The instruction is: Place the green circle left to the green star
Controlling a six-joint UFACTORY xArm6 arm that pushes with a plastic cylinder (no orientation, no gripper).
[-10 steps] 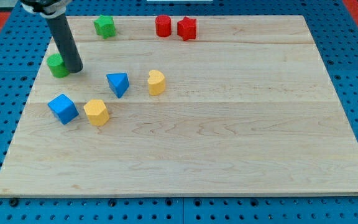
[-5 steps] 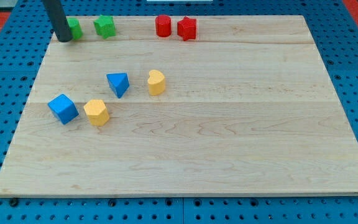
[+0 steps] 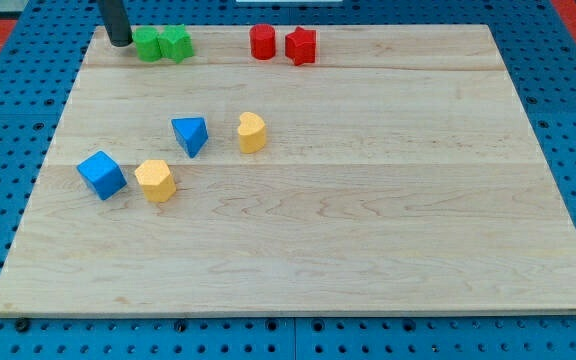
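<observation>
At the view's top left, the dark rod is seen coming down from the upper edge, and my tip (image 3: 119, 43) is set on the wooden desk (image 3: 368, 230) just to the left of the green circle (image 3: 148, 45), close beside it; contact cannot be made out. No gripper is carried by this arm, so no spread or pinched state can be told.

The green circle is placed directly left of the green star (image 3: 176, 44), and the two are seen touching, side by side, along the desk's top edge.

Lower down, near the view's left, a blue cube (image 3: 101, 175) is found, with a yellow block (image 3: 155, 181) of roughly hexagonal shape just to its right. Above and to the right of these, a blue triangular block (image 3: 190, 135) is set, and near it, further right, a yellow block with a rounded, heart-like outline (image 3: 252, 132).

Back along the top edge, well apart from the green pair, a red cylinder (image 3: 262, 42) is seen a small gap away from a red star-like block (image 3: 301, 46) on its right.
</observation>
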